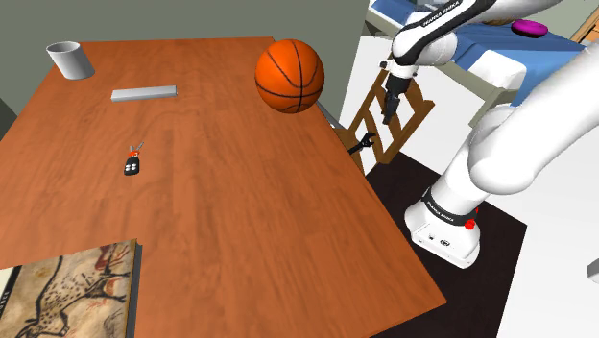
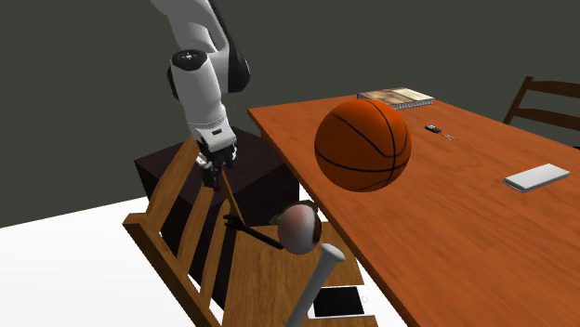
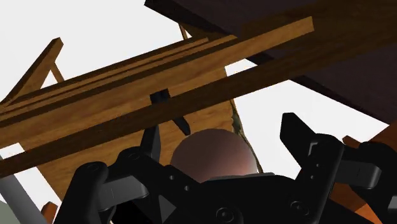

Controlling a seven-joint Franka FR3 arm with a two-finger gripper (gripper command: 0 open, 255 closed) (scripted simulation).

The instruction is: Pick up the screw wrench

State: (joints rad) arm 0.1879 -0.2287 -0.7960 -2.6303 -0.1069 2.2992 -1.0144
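You had the all-black gripper (image 1: 389, 113) hanging past the edge of the reddish-brown wooden surface (image 1: 221, 221), close by the back of a slatted wooden chair (image 1: 376, 123) that stood against that edge. Its two fingers stood apart and clasped nothing. In the wrist view they framed the chair's slats and seat beyond them.

The black screw wrench (image 1: 363, 145) lay on the chair's seat, below the gripper and apart from it. In the second exterior view the screw wrench (image 2: 251, 229) lay flat on the seat, just beside a brownish ball. In the wrist view one of the chair's slats crossed in front of it and hid part of it. The wrench sat nearer the gripper than the ball did.

A flat white slab (image 2: 339, 302) showed low by the seat's front. You could not tell from these views what it rested on.

On the surface, a large orange basketball (image 1: 289, 75) sat near the chair-side edge. Well away from it were a grey cup (image 1: 70, 60) at the far corner, a flat grey bar (image 1: 144, 93), a small black key fob (image 1: 132, 165) and a book with a cave-painting cover (image 1: 67, 293).

The white arm (image 1: 518, 144) rose from its dark box stand (image 2: 163, 172) and bent down over the chair.
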